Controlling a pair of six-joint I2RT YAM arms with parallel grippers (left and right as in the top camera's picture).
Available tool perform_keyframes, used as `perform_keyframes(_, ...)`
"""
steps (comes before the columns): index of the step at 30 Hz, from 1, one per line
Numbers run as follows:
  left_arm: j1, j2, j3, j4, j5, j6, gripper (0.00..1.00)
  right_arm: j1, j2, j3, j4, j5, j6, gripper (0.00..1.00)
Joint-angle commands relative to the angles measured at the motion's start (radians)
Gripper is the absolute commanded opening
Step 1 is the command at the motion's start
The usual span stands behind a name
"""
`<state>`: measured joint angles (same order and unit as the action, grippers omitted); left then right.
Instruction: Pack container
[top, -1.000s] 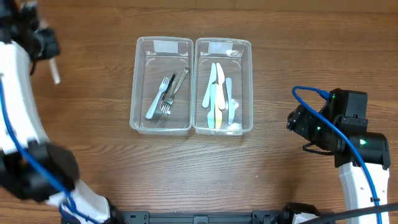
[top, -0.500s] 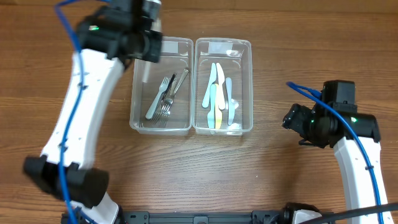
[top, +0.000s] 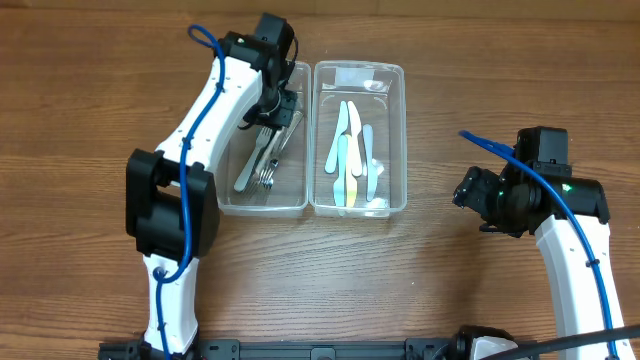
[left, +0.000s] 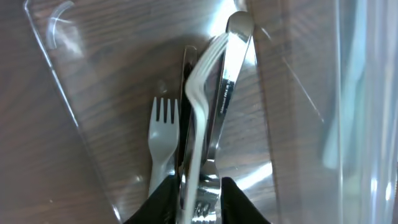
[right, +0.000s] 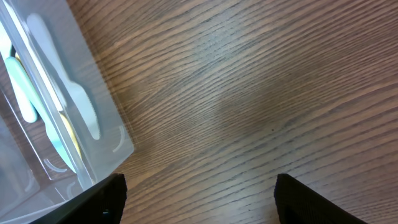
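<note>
Two clear plastic containers stand side by side. The left container (top: 214, 190) holds several forks (top: 262, 168); the right container (top: 401, 140) holds several pale plastic knives (top: 348, 150). My left gripper (top: 276, 104) reaches down into the left container. In the left wrist view it (left: 198, 200) is opening around a silvery fork (left: 200, 99), over the other forks (left: 163, 134). My right gripper (top: 470, 190) is open and empty over bare table right of the right container. The right wrist view shows its fingers (right: 199, 205) wide apart, with that container's corner (right: 109, 134) at left.
The wooden table (top: 450, 270) extends on all sides of the containers. The left arm's links (top: 200, 110) stretch from the front left over the table to the left container. The right arm's base (top: 416, 348) is at the front right.
The left arm swung from the far left of the table over to the left container and lowered its gripper, with the fork, into it. The right arm barely moved.
</note>
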<state>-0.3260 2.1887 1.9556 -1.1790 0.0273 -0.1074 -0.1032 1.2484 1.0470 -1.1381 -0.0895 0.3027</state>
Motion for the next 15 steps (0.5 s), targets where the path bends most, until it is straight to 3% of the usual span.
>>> perform_keyframes(1,-0.002,-0.006,0.004,0.005,0.017,0.008,0.27,0.004,-0.006,0.002,0.006,0.001,0.003,0.78)
perform_keyframes(7,0.000,-0.105,0.004,-0.002,0.014,0.045,0.28,0.004,-0.025,0.029,0.023,0.001,0.003,0.79)
perform_keyframes(11,0.002,-0.238,0.004,0.014,-0.027,0.064,0.31,0.004,-0.051,0.100,0.046,0.001,-0.018,0.84)
perform_keyframes(15,0.002,-0.391,0.004,0.064,-0.095,0.086,0.45,0.004,-0.062,0.173,0.110,-0.003,-0.062,0.90)
